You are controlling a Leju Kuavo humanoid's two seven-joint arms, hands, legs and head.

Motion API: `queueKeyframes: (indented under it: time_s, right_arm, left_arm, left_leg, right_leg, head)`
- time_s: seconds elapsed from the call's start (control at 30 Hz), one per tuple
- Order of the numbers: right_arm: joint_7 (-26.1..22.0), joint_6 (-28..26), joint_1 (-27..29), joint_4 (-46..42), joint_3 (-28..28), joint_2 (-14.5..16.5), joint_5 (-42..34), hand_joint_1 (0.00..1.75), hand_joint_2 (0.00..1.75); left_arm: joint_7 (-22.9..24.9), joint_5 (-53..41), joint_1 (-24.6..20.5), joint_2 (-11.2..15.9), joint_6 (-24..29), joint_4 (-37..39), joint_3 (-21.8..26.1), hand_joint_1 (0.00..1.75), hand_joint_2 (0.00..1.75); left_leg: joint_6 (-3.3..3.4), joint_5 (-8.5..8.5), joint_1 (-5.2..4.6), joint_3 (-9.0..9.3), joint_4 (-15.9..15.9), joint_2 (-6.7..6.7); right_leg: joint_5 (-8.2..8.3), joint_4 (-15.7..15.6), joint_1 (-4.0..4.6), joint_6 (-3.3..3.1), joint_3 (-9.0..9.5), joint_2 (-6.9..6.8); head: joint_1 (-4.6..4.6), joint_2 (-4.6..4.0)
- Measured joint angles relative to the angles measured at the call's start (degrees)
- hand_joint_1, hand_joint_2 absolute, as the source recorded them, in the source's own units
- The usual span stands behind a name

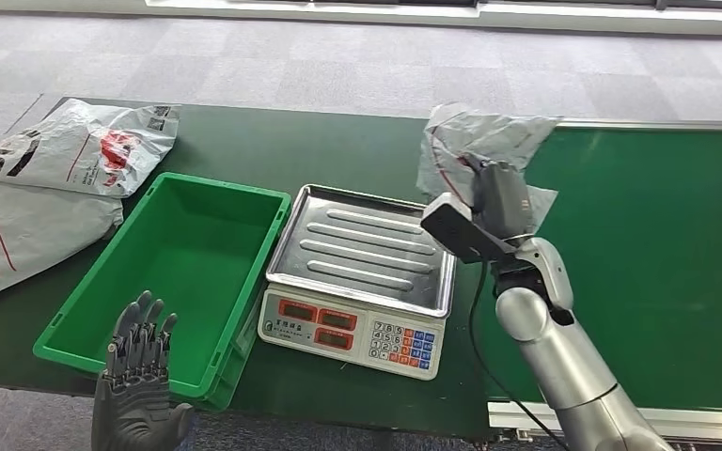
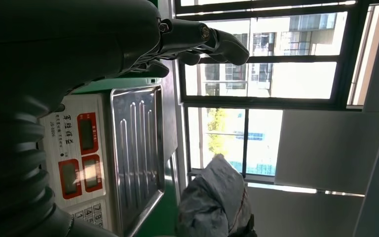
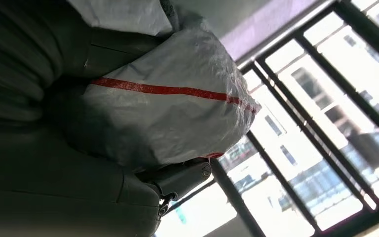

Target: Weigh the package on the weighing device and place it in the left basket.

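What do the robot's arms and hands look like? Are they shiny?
Yes! The right arm is smooth shiny silver, with a thin black cable running beside it and a black camera box at the wrist. The left robot hand is dark grey with many jointed fingers. Close up, its wrist cover is ribbed.

At the bench's far left corner we see two grey mailer bags (image 1: 47, 178) with red and black print, one overlapping the other. The green bench top (image 1: 658, 244) meets grey carpet (image 1: 338, 66) beyond its far edge. Tall windows (image 2: 276, 84) stand behind.
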Motion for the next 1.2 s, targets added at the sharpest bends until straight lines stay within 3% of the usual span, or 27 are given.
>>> queueKeyframes:
  time_s: [0.1,0.2,0.4,0.5,0.53,0.63,0.7,0.8,1.0,1.2]
  right_arm:
    - [1.6,4.5,-3.1,4.0,5.0,4.5,1.9,1.75,1.75]
    - [2.3,5.5,-4.8,6.3,8.0,8.6,3.5,1.75,1.75]
    - [2.8,6.3,-6.9,7.6,9.2,11.6,4.5,1.75,1.75]
    - [4.2,7.4,-7.4,8.3,9.4,12.3,5.6,0.44,1.75]
    - [5.6,8.4,-7.6,8.7,9.4,12.5,6.2,0.00,1.31]
    - [12.4,11.8,-8.9,11.1,9.5,13.4,9.9,0.00,0.00]
    - [16.4,13.1,-9.6,13.6,9.5,13.9,13.0,0.00,0.00]
    - [18.6,13.7,-10.5,17.5,9.5,14.7,15.4,0.00,0.00]
    - [18.5,12.3,-11.4,24.4,8.7,15.5,17.0,0.00,0.00]
    - [16.4,11.8,-9.8,24.0,5.7,15.5,13.8,0.00,0.00]
  left_arm:
    - [1.6,-0.5,-1.4,0.0,-1.4,0.4,0.2,0.00,1.75]
    - [3.1,-0.9,-1.9,-0.2,-2.8,0.3,0.9,0.00,1.75]
    - [3.8,-1.9,-1.9,-1.1,-3.4,0.0,2.0,0.00,1.75]
    - [3.9,-2.2,-1.9,-1.5,-3.8,-0.2,2.2,0.00,1.75]
    - [4.1,-2.4,-1.8,-1.7,-3.9,-0.3,2.3,0.00,1.75]
    - [5.3,-3.2,-1.8,-2.5,-4.3,-0.7,2.9,0.00,1.75]
    - [6.2,-3.6,-1.7,-3.2,-4.7,-1.2,3.4,0.00,1.75]
    - [7.2,-4.1,-1.6,-4.0,-5.4,-1.6,4.0,0.00,1.75]
    - [7.4,-5.0,-0.8,-5.5,-6.4,-2.0,5.5,0.00,1.75]
    - [9.5,-12.6,-1.0,-6.4,-4.5,-2.1,6.1,0.00,1.75]
  left_leg:
    - [-0.11,0.13,0.02,-0.10,0.0,-0.07]
    - [-0.12,0.15,0.02,-0.18,0.0,-0.13]
    - [-0.12,0.14,0.00,-0.29,0.0,-0.17]
    - [-0.11,0.14,-0.01,-0.29,0.0,-0.18]
    - [-0.11,0.14,-0.01,-0.29,0.0,-0.18]
    - [-0.12,0.14,0.00,-0.27,0.0,-0.15]
    - [-0.12,0.15,0.00,-0.27,0.0,-0.15]
    - [-0.13,0.15,0.01,-0.26,0.0,-0.14]
    - [-0.13,0.15,0.01,-0.26,0.0,-0.14]
    - [-0.13,0.15,0.00,-0.27,0.1,-0.12]
  right_leg:
    - [0.08,0.1,0.01,-0.12,-0.14,-0.06]
    - [0.08,0.1,0.02,-0.14,-0.24,-0.11]
    - [0.07,0.1,-0.01,-0.15,-0.29,-0.14]
    - [0.09,0.1,-0.01,-0.14,-0.29,-0.15]
    - [0.09,0.1,-0.01,-0.14,-0.29,-0.15]
    - [0.11,0.1,0.00,-0.16,-0.29,-0.13]
    - [0.12,0.1,0.01,-0.17,-0.29,-0.13]
    - [0.12,0.1,0.01,-0.18,-0.30,-0.12]
    - [0.12,0.1,0.01,-0.18,-0.33,-0.12]
    - [0.13,0.1,0.00,-0.18,-0.37,-0.10]
  head:
    - [-0.01,0.00]
    - [-0.01,0.00]
    - [0.01,0.00]
    - [0.00,0.00]
    - [0.01,0.00]
    - [0.01,0.00]
    - [0.00,0.00]
    - [-0.01,0.00]
    - [-0.01,0.00]
    - [-0.01,0.00]
